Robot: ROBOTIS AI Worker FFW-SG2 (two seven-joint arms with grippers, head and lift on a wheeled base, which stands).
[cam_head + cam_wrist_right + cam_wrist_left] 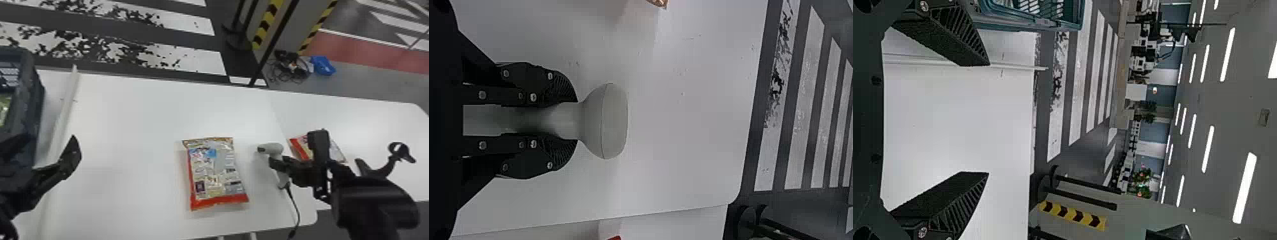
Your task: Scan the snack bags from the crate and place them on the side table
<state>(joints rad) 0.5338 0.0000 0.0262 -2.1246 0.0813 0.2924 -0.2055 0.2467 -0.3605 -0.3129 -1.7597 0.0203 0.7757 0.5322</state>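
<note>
Left of the scanner (270, 148), clasped firmly by the right gripper (278, 162), lies one snack bag (214, 172); another (300, 148) rests to its right. The left gripper (52, 141), spread wide, hangs empty farther left.

Bag (214, 172): near your tabletop's front edge, you see glossy, creased plastic film.
Scanner (271, 148): you have smooth plastic with a soft sheen.
Tabletop (127, 127): smooth to your eye, faintly shiny.
Crate (30, 95): plastic by its look, at your tabletop's left edge.
Left gripper (52, 137): you see matt black fingers, ribbed, rough-looking.
Right gripper (277, 162): matt black, your screws shiny metal.
</note>
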